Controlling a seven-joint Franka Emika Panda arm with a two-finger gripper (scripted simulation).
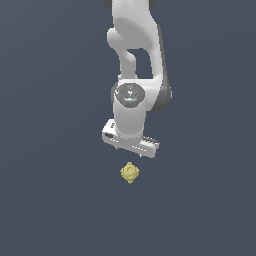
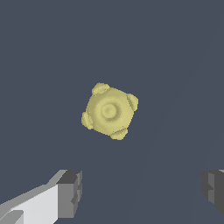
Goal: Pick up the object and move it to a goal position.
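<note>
The white arm [image 1: 134,75] hangs over the plain dark floor [image 1: 50,200], its top cut off by the frame. Its gripper [image 1: 131,148] is apart from the object, jaws spread wide and holding nothing, so the pick-up appears not yet begun; grasp, lift and carry all remain. The object [image 2: 110,111], a small pale-yellow knobbly lump, lies on the floor near the gripper, untouched. No goal marker shows in either view.
</note>
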